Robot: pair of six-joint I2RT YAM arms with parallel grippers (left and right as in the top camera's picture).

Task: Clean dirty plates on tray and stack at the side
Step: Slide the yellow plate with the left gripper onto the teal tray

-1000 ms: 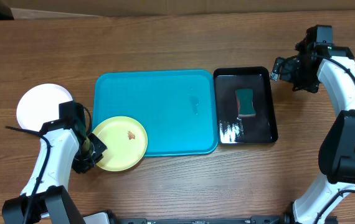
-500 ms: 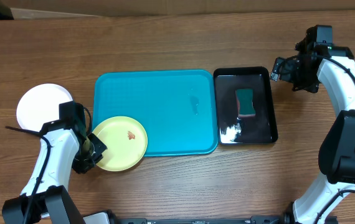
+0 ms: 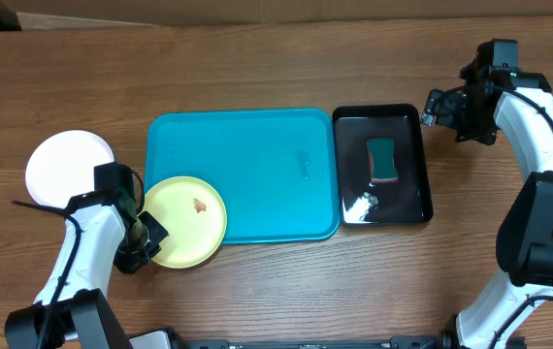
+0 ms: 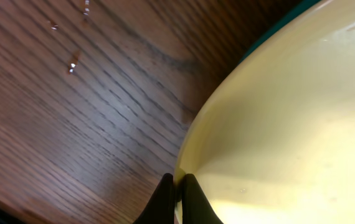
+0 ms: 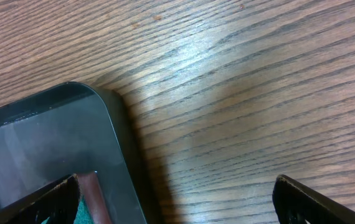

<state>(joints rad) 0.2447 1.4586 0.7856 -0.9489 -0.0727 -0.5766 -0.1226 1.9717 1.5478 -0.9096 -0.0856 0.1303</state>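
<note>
The yellow-green plate (image 3: pixel 187 222) with a small reddish-brown smear lies over the front left corner of the turquoise tray (image 3: pixel 247 165), half on the table. My left gripper (image 3: pixel 141 236) is shut on its left rim; the left wrist view shows the two fingers (image 4: pixel 177 198) pinching the plate's edge (image 4: pixel 277 124). A white plate (image 3: pixel 63 163) lies on the table left of the tray. The mint-blue plate is out of view. My right gripper (image 3: pixel 436 107) is open and empty above the table by the black tray's far right corner (image 5: pixel 53 124).
A glossy black tray (image 3: pixel 381 165) with a green sponge (image 3: pixel 382 158) stands right of the turquoise tray. Bare wood table (image 3: pixel 257 58) lies behind and in front of the trays.
My left gripper has closed on the rim of the yellow-green plate. The right arm has not moved.
</note>
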